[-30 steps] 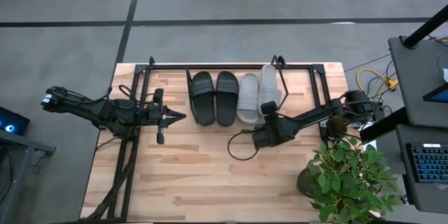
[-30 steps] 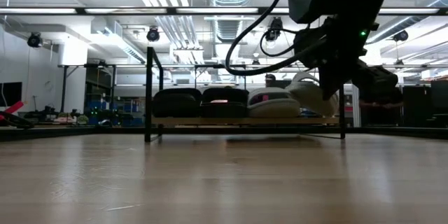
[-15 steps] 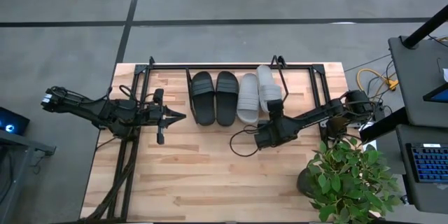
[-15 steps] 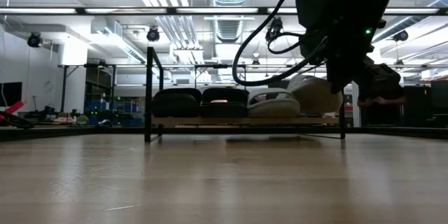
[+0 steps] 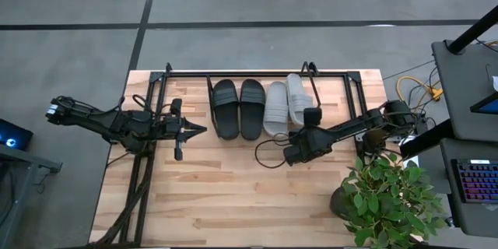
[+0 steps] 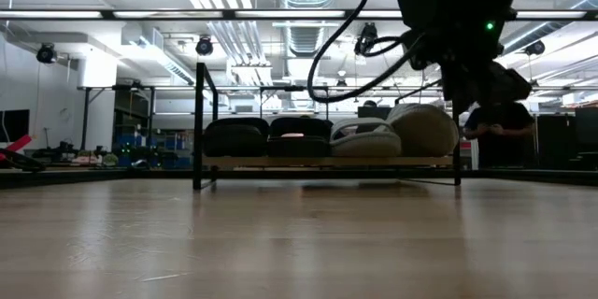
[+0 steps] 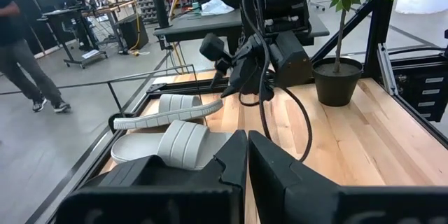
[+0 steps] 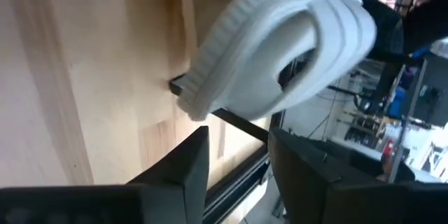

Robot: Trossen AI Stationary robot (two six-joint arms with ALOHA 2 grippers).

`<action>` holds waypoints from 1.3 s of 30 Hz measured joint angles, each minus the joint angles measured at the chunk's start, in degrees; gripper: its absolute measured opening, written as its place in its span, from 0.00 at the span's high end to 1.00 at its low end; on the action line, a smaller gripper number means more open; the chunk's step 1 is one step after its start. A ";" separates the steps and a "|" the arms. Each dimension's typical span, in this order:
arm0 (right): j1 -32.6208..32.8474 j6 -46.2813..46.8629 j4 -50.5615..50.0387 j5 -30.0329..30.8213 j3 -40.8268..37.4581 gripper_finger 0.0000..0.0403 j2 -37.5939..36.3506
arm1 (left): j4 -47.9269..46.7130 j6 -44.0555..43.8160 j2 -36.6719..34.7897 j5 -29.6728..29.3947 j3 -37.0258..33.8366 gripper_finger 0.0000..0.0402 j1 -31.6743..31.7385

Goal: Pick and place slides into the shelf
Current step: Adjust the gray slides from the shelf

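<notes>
From above, all four slides sat in a row on the shelf (image 5: 342, 78) along the desk's far edge: two black slides (image 5: 238, 107), then two grey slides (image 5: 286, 105). A second before, the right gripper (image 5: 312, 117) had clamped the last grey slide; now its fingers had parted and let go, so the placing looked finished.

The left gripper (image 5: 196, 130), fingers pressed together and holding nothing, waited near the desk's left edge.

At table height, the last grey slide (image 6: 425, 129) appeared tilted (its seating was hard to judge).

The right wrist showed spread fingers (image 8: 185, 171) just clear of that slide, its far end cut off.
</notes>
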 joint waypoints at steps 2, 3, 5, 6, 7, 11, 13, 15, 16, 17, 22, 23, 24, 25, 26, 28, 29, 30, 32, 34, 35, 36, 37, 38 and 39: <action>0.12 1.04 -1.40 0.00 1.21 0.64 -0.04 | 0.00 0.00 -0.02 0.02 0.00 1.00 0.00; 0.26 1.08 -1.68 -0.02 1.81 0.63 -0.15 | 0.00 0.00 -0.02 0.02 0.00 1.00 -0.02; 0.78 1.04 -1.69 -0.02 3.15 0.62 -0.61 | 0.00 0.00 0.00 0.02 -0.01 1.00 0.00; 1.03 0.73 -1.60 -0.02 3.82 0.61 -0.86 | -0.01 0.00 0.00 0.01 -0.01 1.00 -0.02; 1.26 0.52 -1.67 -0.02 4.50 0.61 -1.09 | 0.00 0.00 -0.02 0.00 0.00 1.00 -0.02; 2.54 0.12 -1.82 -0.02 7.74 0.60 -2.34 | 0.02 0.00 0.00 0.02 0.00 1.00 0.00; 3.47 0.03 -1.44 0.00 9.82 0.60 -3.00 | -0.02 0.00 0.00 0.00 0.00 1.00 0.00; 4.24 -1.01 -0.98 0.04 12.27 0.60 -3.20 | 0.01 0.00 0.00 0.02 0.00 1.00 -0.01; 4.49 -2.34 0.25 0.03 13.22 0.60 -3.36 | -0.02 0.00 0.00 0.02 0.00 1.00 -0.01; 4.66 -4.27 2.53 -0.03 13.81 0.60 -3.64 | 0.01 0.00 0.00 0.02 0.00 1.00 -0.01; 3.18 -20.80 24.08 -17.59 13.08 0.61 -6.52 | 0.01 0.00 0.00 0.00 -0.01 1.00 0.00; 2.43 -22.61 27.39 -21.45 13.06 0.61 -6.94 | 0.01 0.00 0.00 0.01 0.00 1.00 0.00; 1.67 -23.83 29.25 -24.21 13.10 0.61 -7.38 | 0.00 0.00 0.00 0.02 0.00 1.00 -0.01; 0.78 -25.18 29.47 -26.03 13.36 0.62 -7.63 | 0.02 0.00 0.00 0.02 0.00 1.00 0.00; -0.15 -26.43 29.28 -26.70 13.69 0.62 -7.90 | 0.02 0.00 0.00 0.02 0.00 1.00 0.00; -2.14 -29.32 28.36 -26.92 14.00 0.63 -8.37 | -0.02 0.00 0.00 0.02 0.00 1.00 0.00; -3.31 -31.00 27.70 -26.99 13.95 0.63 -8.42 | 0.00 0.00 0.00 0.02 0.00 1.00 0.00; -4.74 -32.49 27.57 -27.33 13.94 0.64 -8.43 | 0.00 0.00 -0.01 0.02 0.00 1.00 0.00; -8.43 -34.33 27.55 -31.25 13.92 0.64 -8.41 | -0.04 0.00 0.00 0.02 0.00 1.00 -0.01; -12.99 -34.56 27.59 -37.97 13.92 0.64 -8.41 | -0.02 0.00 -0.02 0.02 0.00 1.00 -0.02; -15.25 -34.64 27.60 -41.24 13.92 0.64 -8.26 | -0.04 0.02 0.00 0.00 0.00 1.00 0.00; -17.51 -35.04 27.59 -43.83 13.90 0.64 -8.17 | -0.01 0.01 0.00 0.01 0.00 1.00 -0.01; -19.47 -35.55 27.57 -45.46 13.87 0.64 -8.11 | -0.02 0.02 -0.01 0.01 0.00 1.00 -0.01; -21.17 -35.94 27.59 -46.00 13.85 0.64 -8.09 | -0.02 0.00 0.00 0.02 0.00 1.00 -0.01; -22.69 -36.54 27.58 -46.23 13.87 0.64 -8.14 | -0.02 0.00 -0.01 0.02 0.00 1.00 -0.01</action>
